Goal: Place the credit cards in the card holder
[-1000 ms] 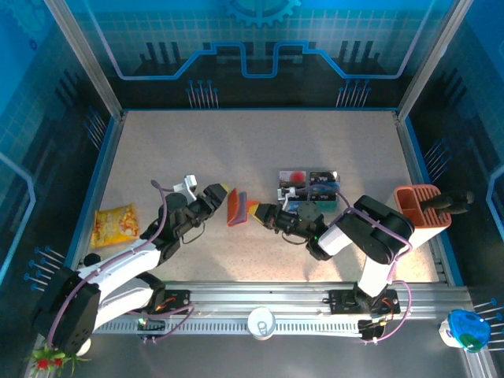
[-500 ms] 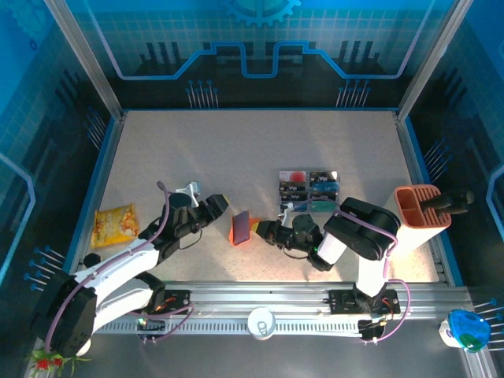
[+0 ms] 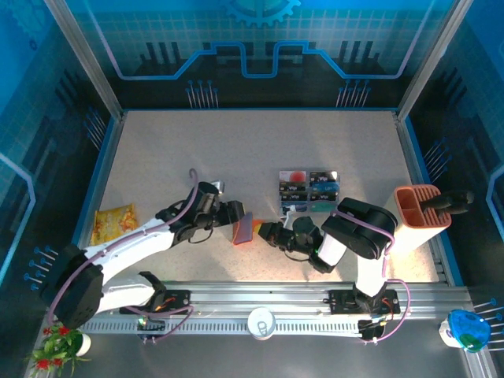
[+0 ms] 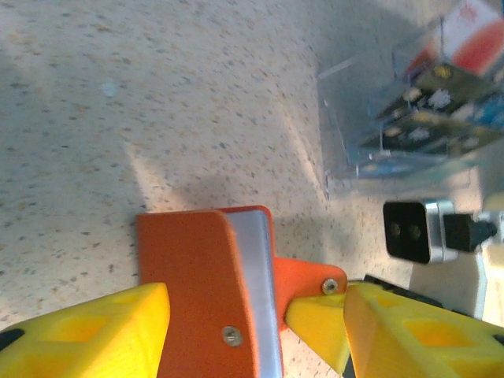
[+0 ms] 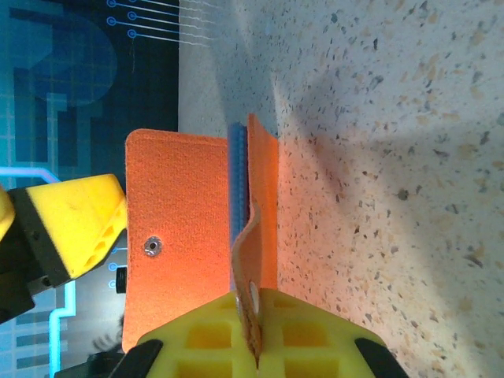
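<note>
**Overhead view.** The card holder (image 3: 241, 229), a red-orange folding wallet, sits partly unfolded near the front of the speckled tabletop (image 3: 236, 150), between the two arms. Whether it rests on the surface or hangs just above it cannot be told. **Right tool** (image 3: 268, 234): clenched on the card holder's snap tab. In the right wrist view the tab runs down between the tool's two yellow fingers (image 5: 299, 311), with the metal snap showing at their tips. **Left tool** (image 3: 230, 216): jaws spread, straddling the card holder from the opposite side. In the left wrist view one yellow finger (image 4: 79, 335) lies beside the outer cover and the other sits beyond the tab, clear of the cover. Whether the near finger presses on the cover cannot be told. The outer cover carries a small metal stud, and a grey lining strip shows along its inner edge. In the right wrist view a thin blue edge lies between the two orange leaves. The credit cards (image 3: 309, 186), with dark, blue and red faces, stand upright in a clear plastic stand (image 4: 346, 157), just behind the card holder toward the right arm's side and apart from it. **Far right:** a terracotta slotted bin (image 3: 416, 206). **Far left:** a yellow snack packet (image 3: 115, 224).
</note>
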You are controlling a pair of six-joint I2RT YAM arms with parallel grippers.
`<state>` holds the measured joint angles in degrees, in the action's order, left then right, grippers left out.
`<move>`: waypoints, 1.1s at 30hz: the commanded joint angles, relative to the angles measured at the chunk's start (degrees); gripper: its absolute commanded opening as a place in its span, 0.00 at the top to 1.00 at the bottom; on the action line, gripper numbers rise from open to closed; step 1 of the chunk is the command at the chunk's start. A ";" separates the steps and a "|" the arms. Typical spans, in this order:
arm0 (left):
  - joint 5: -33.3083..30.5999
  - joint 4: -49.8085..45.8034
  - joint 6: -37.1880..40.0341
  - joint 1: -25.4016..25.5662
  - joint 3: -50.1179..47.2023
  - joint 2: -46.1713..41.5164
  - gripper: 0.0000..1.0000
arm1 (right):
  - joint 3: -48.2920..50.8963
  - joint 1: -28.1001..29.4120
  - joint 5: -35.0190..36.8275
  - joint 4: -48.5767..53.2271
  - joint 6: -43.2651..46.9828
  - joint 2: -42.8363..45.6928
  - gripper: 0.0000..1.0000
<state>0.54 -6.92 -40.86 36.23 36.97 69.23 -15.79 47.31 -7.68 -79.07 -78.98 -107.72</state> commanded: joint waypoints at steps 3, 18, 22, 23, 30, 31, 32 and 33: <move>-8.34 -10.43 7.82 5.36 8.31 6.11 0.38 | 0.85 0.77 2.05 -2.49 1.24 -0.67 1.00; -17.54 -19.80 5.60 6.85 8.89 11.53 0.39 | 5.26 0.75 5.58 -2.49 1.29 0.79 1.00; -19.24 -20.28 4.69 6.80 7.39 10.70 0.39 | 7.07 0.74 7.13 -2.49 1.35 1.49 1.00; -19.55 -20.44 4.53 6.86 7.04 10.74 0.39 | 7.48 0.71 7.50 -2.50 1.27 1.63 1.00; -20.32 -20.44 3.43 6.82 5.32 12.17 0.39 | 9.19 1.38 10.12 -2.50 0.59 1.77 1.00; -20.36 -20.37 3.41 6.84 5.29 12.53 0.39 | 9.19 1.42 10.23 -2.49 0.58 1.65 1.00; -20.49 -20.41 3.33 6.83 5.29 13.04 0.39 | 9.11 1.54 10.32 -2.44 0.52 1.63 1.00; -20.87 -20.67 3.31 6.87 5.42 13.71 0.39 | 9.03 1.51 10.59 -2.47 0.54 1.55 1.00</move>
<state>-18.46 -25.50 -36.23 42.83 43.20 81.25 -7.55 48.05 -0.36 -82.26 -79.05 -106.34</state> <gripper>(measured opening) 0.609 0.062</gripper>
